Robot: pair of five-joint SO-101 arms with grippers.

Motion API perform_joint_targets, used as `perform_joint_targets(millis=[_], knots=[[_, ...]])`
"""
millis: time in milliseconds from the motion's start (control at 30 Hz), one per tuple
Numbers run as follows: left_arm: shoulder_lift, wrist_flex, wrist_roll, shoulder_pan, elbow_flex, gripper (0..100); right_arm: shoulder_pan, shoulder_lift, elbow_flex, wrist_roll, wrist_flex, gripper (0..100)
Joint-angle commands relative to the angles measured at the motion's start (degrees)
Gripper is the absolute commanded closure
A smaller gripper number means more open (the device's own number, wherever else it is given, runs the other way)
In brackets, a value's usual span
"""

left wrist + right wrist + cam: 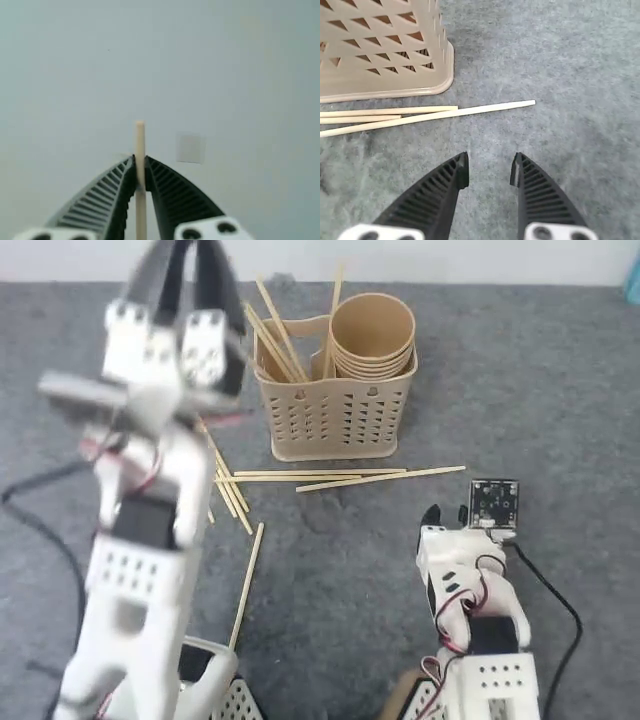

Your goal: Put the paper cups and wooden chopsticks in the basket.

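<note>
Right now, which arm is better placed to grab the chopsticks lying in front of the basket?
Right. The right end effector is open and low over the mat, just short of those loose chopsticks. The left end effector is raised, shut on one chopstick.

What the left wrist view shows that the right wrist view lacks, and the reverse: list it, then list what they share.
Left wrist view: the left gripper, jaws shut on one wooden chopstick, against a plain pale background.
Right wrist view: the right gripper, jaws open above the gray mat, a corner of the basket, and loose chopsticks lying on the mat beside it.
Shared: a pair of black ribbed jaws, and wooden chopsticks, though different ones.
</note>
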Motion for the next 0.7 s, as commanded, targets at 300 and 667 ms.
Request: perform_joint_targets(millis=[300,667], knots=[[30.15,1.23,0.35,3.78,-22.99,99,0.57,-2.51,1.32,1.05,0.75,84.5],[39.82,4.75,0.44,2.11,-30.99,99,0.31,-2.51,1.32,1.05,0.75,84.5]])
